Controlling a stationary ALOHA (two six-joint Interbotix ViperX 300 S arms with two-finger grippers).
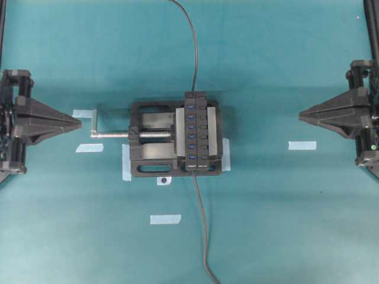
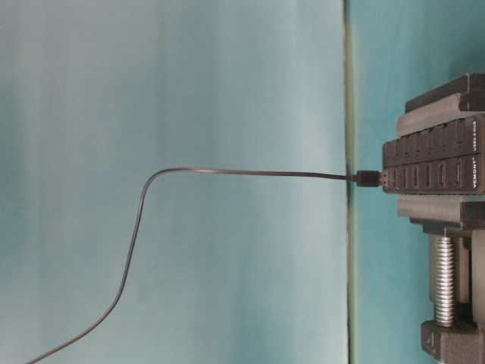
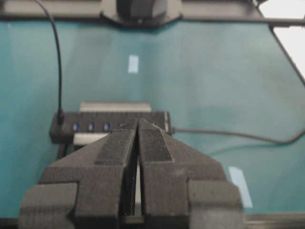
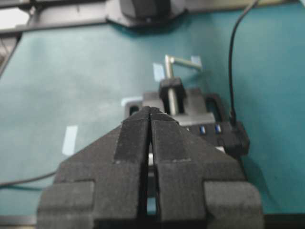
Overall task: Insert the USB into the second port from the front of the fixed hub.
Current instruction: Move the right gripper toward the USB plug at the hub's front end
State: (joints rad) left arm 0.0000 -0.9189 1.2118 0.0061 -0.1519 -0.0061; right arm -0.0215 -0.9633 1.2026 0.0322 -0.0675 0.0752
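Note:
The fixed hub (image 1: pixel 198 131) is a black bar clamped in a vise, with its row of blue ports facing up. The USB (image 2: pixel 367 179), a small black plug, stands at the back end of that row and looks seated in the rearmost slot; its dark cable (image 1: pixel 193 53) rises away. The second port (image 1: pixel 192 147) from the front is bare. My left gripper (image 1: pixel 80 122) hangs shut and empty well left of the vise. My right gripper (image 1: pixel 300 115) is shut and empty far to the right. Both wrist views show the jaws pressed together, left gripper (image 3: pixel 138 123) and right gripper (image 4: pixel 150 110).
The black screw vise (image 1: pixel 148 142) has its handle (image 1: pixel 95 121) sticking out left. The hub's own grey cable (image 1: pixel 202 225) runs from its front end to the near table edge. Blue tape strips (image 1: pixel 165 219) (image 1: pixel 302 145) (image 1: pixel 83 113) lie on the teal table.

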